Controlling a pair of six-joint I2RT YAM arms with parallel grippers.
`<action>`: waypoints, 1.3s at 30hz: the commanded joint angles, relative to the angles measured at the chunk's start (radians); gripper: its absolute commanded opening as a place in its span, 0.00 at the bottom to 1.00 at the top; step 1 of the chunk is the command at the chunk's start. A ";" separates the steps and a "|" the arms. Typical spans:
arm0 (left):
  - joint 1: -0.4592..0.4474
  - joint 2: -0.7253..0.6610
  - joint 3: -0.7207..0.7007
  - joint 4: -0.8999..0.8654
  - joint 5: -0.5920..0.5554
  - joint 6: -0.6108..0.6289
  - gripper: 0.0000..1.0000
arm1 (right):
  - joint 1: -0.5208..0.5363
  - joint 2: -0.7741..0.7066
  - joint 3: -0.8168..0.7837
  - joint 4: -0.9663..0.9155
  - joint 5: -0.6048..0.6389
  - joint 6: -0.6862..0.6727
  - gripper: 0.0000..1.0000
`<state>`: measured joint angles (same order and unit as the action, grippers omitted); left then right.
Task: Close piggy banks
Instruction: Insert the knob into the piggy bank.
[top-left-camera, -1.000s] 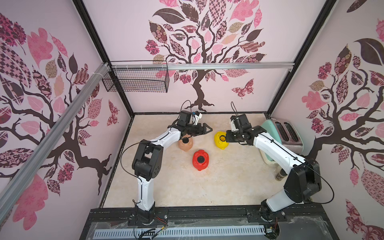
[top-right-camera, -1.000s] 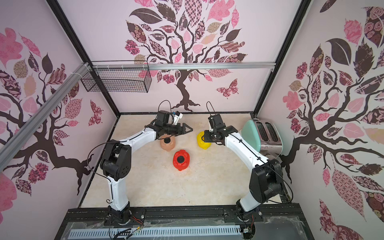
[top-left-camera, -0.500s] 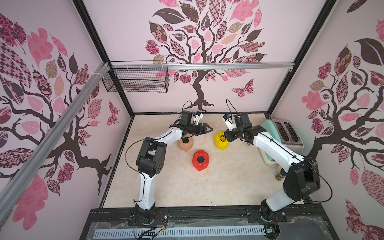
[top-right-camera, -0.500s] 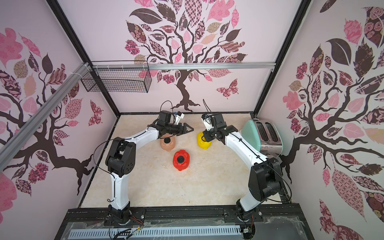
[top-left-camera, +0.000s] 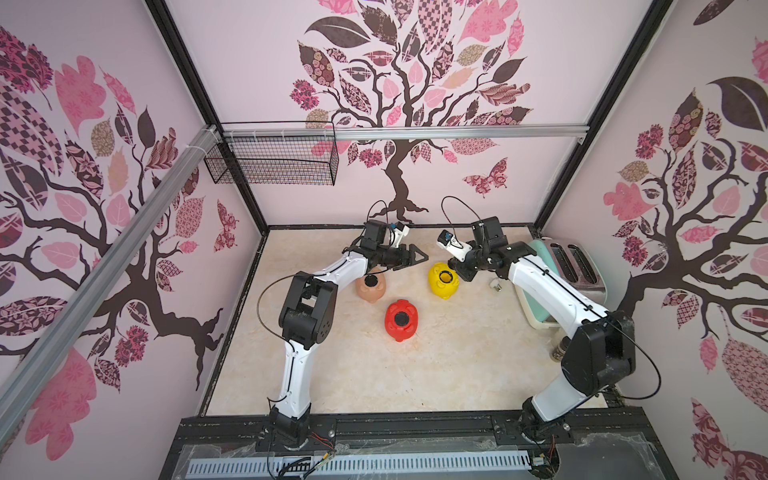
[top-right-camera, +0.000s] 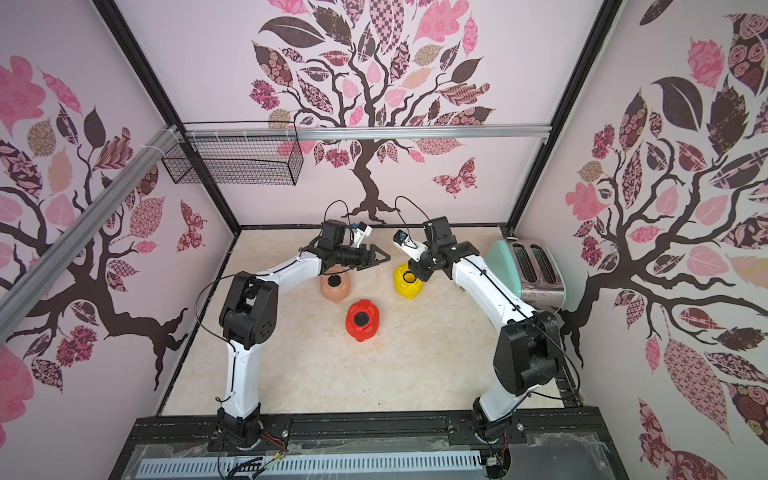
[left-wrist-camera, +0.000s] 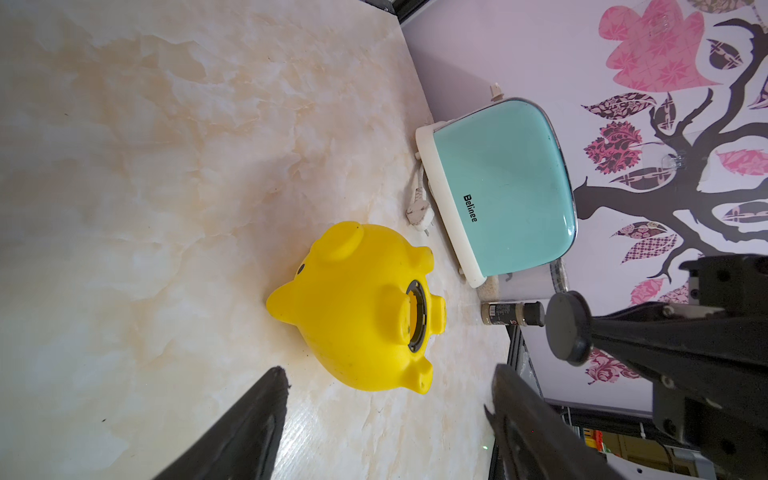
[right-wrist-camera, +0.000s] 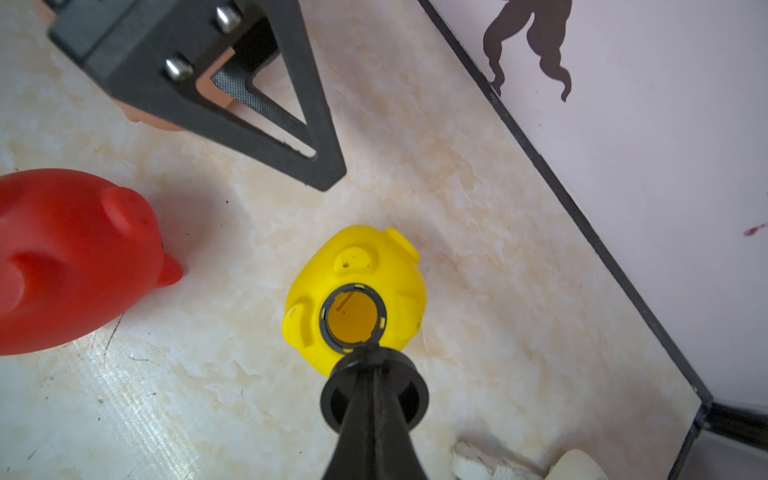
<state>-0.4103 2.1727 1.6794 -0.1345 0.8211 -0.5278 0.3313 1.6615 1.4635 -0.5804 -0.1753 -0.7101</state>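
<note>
Three piggy banks lie belly-up on the marble floor. The yellow one (top-left-camera: 444, 280) (right-wrist-camera: 357, 291) has an open, black-ringed belly hole. The red one (top-left-camera: 401, 320) (right-wrist-camera: 70, 257) has a black plug in its belly. The peach-pink one (top-left-camera: 371, 287) shows a dark round spot there. My right gripper (right-wrist-camera: 374, 374) (top-left-camera: 459, 272) is shut on a black round plug (right-wrist-camera: 374, 390) (left-wrist-camera: 567, 328), held in the air above and to one side of the yellow pig's hole. My left gripper (left-wrist-camera: 389, 370) (top-left-camera: 419, 257) hovers open and empty between the peach-pink and yellow pigs, pointing at the yellow pig (left-wrist-camera: 357, 307).
A mint-green toaster (top-left-camera: 557, 274) (left-wrist-camera: 507, 187) stands against the right wall, its white power plug (left-wrist-camera: 419, 212) lying beside the yellow pig. A small spice bottle (left-wrist-camera: 511, 313) is near the toaster's front corner. A wire basket (top-left-camera: 274, 160) hangs on the back wall.
My right wrist has turned, swinging its camera to the left, while the plug stays near the yellow pig. The left arm has reached a little further right toward the yellow pig.
</note>
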 joint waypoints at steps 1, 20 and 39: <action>0.005 0.044 0.023 0.048 0.038 -0.029 0.79 | -0.002 0.069 0.077 -0.109 -0.025 -0.117 0.00; 0.007 0.118 0.057 0.090 0.096 -0.079 0.76 | -0.002 0.237 0.233 -0.239 -0.010 -0.229 0.00; -0.004 0.163 0.089 0.119 0.122 -0.122 0.76 | -0.002 0.290 0.244 -0.255 0.006 -0.244 0.00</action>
<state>-0.4084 2.2948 1.7386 -0.0376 0.9260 -0.6403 0.3313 1.9438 1.6833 -0.8078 -0.1745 -0.9470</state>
